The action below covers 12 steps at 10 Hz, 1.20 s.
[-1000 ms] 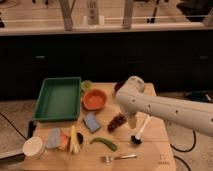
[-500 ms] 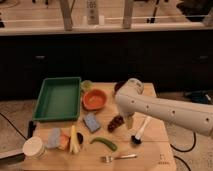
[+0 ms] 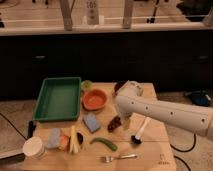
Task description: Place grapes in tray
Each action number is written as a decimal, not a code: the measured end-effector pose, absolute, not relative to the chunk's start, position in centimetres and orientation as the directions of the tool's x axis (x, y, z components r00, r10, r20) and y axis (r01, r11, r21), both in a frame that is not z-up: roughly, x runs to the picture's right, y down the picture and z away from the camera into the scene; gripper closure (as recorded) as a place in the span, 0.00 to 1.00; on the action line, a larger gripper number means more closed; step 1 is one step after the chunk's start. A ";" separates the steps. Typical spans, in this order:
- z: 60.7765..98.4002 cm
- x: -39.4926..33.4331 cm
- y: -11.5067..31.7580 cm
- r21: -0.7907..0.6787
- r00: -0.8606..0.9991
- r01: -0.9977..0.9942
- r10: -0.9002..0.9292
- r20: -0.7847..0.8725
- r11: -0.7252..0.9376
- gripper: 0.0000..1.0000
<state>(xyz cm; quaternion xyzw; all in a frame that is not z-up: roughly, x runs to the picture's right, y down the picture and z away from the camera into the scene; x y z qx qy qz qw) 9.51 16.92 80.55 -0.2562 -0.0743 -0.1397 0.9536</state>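
The grapes (image 3: 115, 123), a small dark reddish-purple bunch, lie on the wooden table between the blue sponge (image 3: 91, 122) and a brush. The green tray (image 3: 44, 95) sits at the table's back left with nothing in it. My white arm reaches in from the right and bends down over the table's middle. My gripper (image 3: 125, 123) hangs at its end, just right of the grapes and close to them. It is not touching the grapes.
An orange bowl (image 3: 95, 100) stands right of the tray, with a small green item (image 3: 86, 85) behind it. A green pepper (image 3: 104, 143), a fork (image 3: 119, 157), a white-handled brush (image 3: 140, 131), a banana (image 3: 74, 140) and a white cup (image 3: 34, 147) lie along the front.
My arm has shifted a little to the left and down, bringing the gripper closer to the grapes. The grapes and other items have not moved.
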 end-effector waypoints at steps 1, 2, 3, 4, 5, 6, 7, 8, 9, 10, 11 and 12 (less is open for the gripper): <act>81.0 9.5 17.2 -0.467 0.951 0.298 -0.217 0.220 0.832 0.20; 81.5 9.6 17.4 -0.468 0.953 0.289 -0.203 0.225 0.836 0.20; 81.8 9.6 17.6 -0.468 0.955 0.279 -0.188 0.231 0.838 0.20; 82.1 9.6 17.8 -0.472 0.956 0.271 -0.175 0.238 0.839 0.20; 82.4 9.7 17.9 -0.471 0.956 0.266 -0.167 0.242 0.841 0.20; 82.6 9.7 18.1 -0.472 0.956 0.261 -0.158 0.247 0.842 0.20; 82.9 9.7 18.2 -0.472 0.956 0.259 -0.152 0.252 0.843 0.20; 83.1 9.7 18.3 -0.473 0.955 0.258 -0.148 0.257 0.843 0.20; 83.4 9.7 18.5 -0.473 0.955 0.254 -0.140 0.263 0.844 0.20; 83.5 9.7 18.6 -0.474 0.955 0.251 -0.134 0.265 0.844 0.20; 83.6 9.8 18.7 -0.474 0.955 0.248 -0.131 0.267 0.845 0.20; 83.8 9.7 18.8 -0.474 0.954 0.247 -0.127 0.272 0.845 0.20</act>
